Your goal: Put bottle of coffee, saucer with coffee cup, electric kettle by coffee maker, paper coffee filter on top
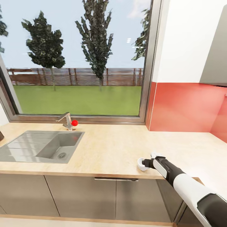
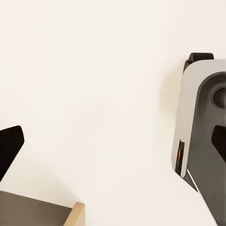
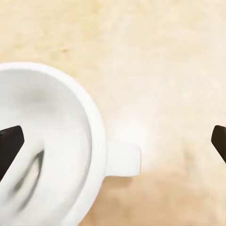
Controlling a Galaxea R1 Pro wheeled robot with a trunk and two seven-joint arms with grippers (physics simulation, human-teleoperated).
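The white coffee cup (image 1: 141,164) stands on the light tan countertop (image 1: 113,148) near its front edge, right of the sink. In the right wrist view the coffee cup (image 3: 52,141) is seen from above, its side handle (image 3: 123,159) pointing toward the far finger. My right gripper (image 1: 147,163) hovers over it, open (image 3: 113,141): one dark fingertip (image 3: 9,143) sits over the cup's bowl, the other (image 3: 219,141) over bare countertop (image 3: 160,56) beyond the handle. My left gripper (image 2: 113,141) hangs open over a pale floor, holding nothing. The coffee maker, bottle, filter, saucer and kettle are out of view.
A steel sink (image 1: 22,146) with a tap (image 1: 66,121) and a red knob (image 1: 74,123) is set in the counter's left part, under a large window. Dark grey cabinets (image 1: 82,197) stand below. A red backsplash (image 1: 186,107) closes the right. The robot's own base (image 2: 200,122) is near the left gripper.
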